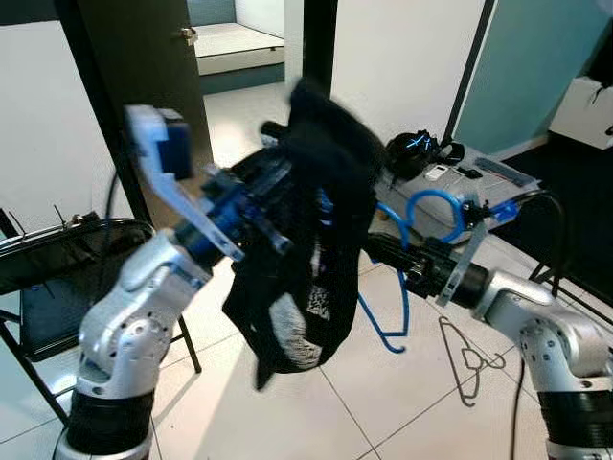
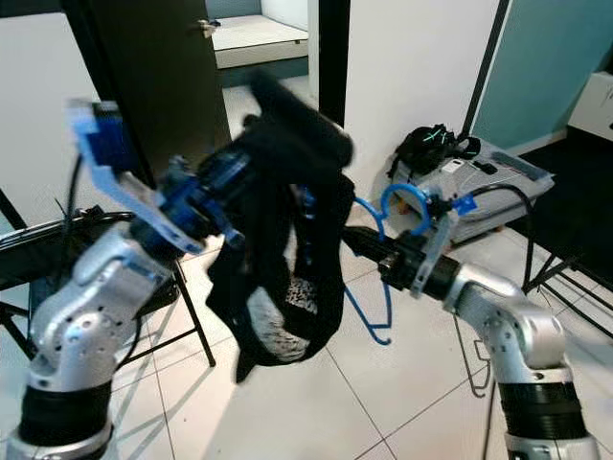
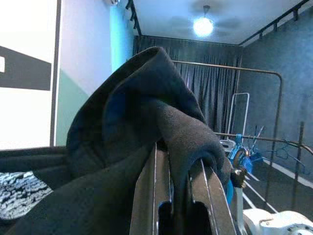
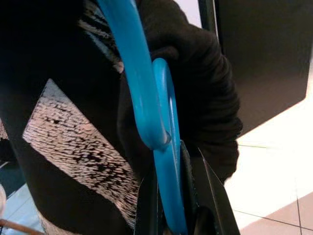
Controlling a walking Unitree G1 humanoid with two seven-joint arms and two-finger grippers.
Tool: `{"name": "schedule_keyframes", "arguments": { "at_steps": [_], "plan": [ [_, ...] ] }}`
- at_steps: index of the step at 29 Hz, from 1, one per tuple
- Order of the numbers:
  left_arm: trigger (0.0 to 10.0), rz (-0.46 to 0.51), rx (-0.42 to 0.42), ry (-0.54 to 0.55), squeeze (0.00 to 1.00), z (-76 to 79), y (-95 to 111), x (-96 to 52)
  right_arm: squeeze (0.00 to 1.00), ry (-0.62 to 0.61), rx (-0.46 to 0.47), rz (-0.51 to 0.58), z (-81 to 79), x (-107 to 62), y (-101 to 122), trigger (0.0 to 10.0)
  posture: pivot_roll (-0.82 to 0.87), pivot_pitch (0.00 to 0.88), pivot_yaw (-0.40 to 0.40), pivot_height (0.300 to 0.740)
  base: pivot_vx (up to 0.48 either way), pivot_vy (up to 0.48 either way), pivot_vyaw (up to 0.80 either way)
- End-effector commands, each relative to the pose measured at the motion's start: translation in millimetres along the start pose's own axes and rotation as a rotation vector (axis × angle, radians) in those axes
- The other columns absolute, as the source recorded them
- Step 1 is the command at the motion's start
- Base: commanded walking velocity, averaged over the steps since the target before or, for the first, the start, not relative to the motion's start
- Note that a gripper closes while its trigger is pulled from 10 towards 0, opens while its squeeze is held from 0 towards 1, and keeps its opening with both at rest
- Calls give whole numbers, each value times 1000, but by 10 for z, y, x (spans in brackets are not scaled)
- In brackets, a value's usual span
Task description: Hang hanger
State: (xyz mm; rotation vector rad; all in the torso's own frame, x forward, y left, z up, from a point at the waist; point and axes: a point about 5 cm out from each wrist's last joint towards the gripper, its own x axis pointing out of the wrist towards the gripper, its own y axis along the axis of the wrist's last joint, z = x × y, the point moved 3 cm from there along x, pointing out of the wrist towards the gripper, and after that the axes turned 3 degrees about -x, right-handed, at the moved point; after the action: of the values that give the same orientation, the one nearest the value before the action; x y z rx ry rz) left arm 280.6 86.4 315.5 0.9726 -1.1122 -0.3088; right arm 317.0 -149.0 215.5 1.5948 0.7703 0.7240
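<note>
Above the white tiled floor [image 1: 383, 402], your left gripper [image 3: 178, 196] fingers pinch the black garment [image 1: 306, 249]; your right gripper [image 4: 171, 215] fingers pinch the blue hanger [image 4: 146, 98].

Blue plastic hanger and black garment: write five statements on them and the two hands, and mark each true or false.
1. The right hand grips the blue plastic hanger. True.
2. The left hand is shut on the black garment with a white speckled print. True.
3. The garment lies on the white tiled floor. False: it hangs in the air between the hands.
4. The hanger is red. False: it is blue.
5. A thin wire hanger lies on the floor by the right arm. True.
</note>
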Motion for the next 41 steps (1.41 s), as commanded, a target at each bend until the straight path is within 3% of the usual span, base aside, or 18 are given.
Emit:
{"name": "schedule_keyframes", "arguments": {
  "at_steps": [1,9,10,12,14,16,19,21,24,27,28,30,32,33,35,41],
  "plan": [
    [4275,25,2,-81,0,140,39,99,0,44,4,-34,-112,86,-96,10000,5,0,9,740,0,0,0],
    [4275,16,45,-81,0,115,75,102,0,37,6,-60,-126,117,-174,10000,6,0,13,740,0,0,0],
    [4118,2,153,19,0,-149,246,-56,0,-1,4,-68,-40,-16,-163,10000,-2,0,13,740,0,0,0],
    [4118,2,153,19,0,-149,246,-56,0,-1,4,-68,-40,-16,-163,10000,-2,0,13,740,0,0,0],
    [4039,-2,268,147,0,-428,463,-237,0,-41,-2,-74,49,-170,-129,10000,-3,0,12,740,0,0,0],
    [4039,-2,268,147,0,-428,463,-237,0,-41,-2,-74,49,-170,-129,10000,-3,0,12,740,0,0,0],
    [3373,-54,452,383,0,-863,763,-608,0,-125,-25,-70,209,-375,-62,10000,-3,0,12,740,0,0,0],
    [3373,-54,452,383,0,-863,763,-608,0,-125,-25,-70,209,-375,-62,10000,-3,0,12,740,0,0,0],
    [3176,-157,534,598,0,-1189,756,-1024,0,-154,-6,-4,261,-402,41,10000,0,0,15,740,0,0,0],
    [2902,-177,525,620,0,-1209,677,-1070,0,-133,-3,-15,226,-370,8,10000,4,0,9,740,0,0,0],
    [3020,-195,500,605,0,-1178,555,-1047,0,-100,4,-25,163,-321,-34,10000,5,0,8,740,0,0,0],
    [3020,-195,500,605,0,-1178,555,-1047,0,-100,4,-25,163,-321,-34,10000,5,0,8,740,0,0,0],
    [4235,-228,448,538,0,-1066,299,-937,0,-24,14,-54,17,-227,-122,10000,5,0,6,740,0,0,0],
    [4235,-228,448,538,0,-1066,299,-937,0,-24,14,-54,17,-227,-122,10000,5,0,6,740,0,0,0],
    [4392,-251,400,472,0,-949,67,-824,0,19,19,-73,-74,-173,-186,10000,2,0,6,740,0,0,0],
    [4549,-290,388,463,0,-930,-99,-830,0,-34,26,-14,-1,-160,-113,10000,0,0,9,740,0,0,0]
  ]
}}
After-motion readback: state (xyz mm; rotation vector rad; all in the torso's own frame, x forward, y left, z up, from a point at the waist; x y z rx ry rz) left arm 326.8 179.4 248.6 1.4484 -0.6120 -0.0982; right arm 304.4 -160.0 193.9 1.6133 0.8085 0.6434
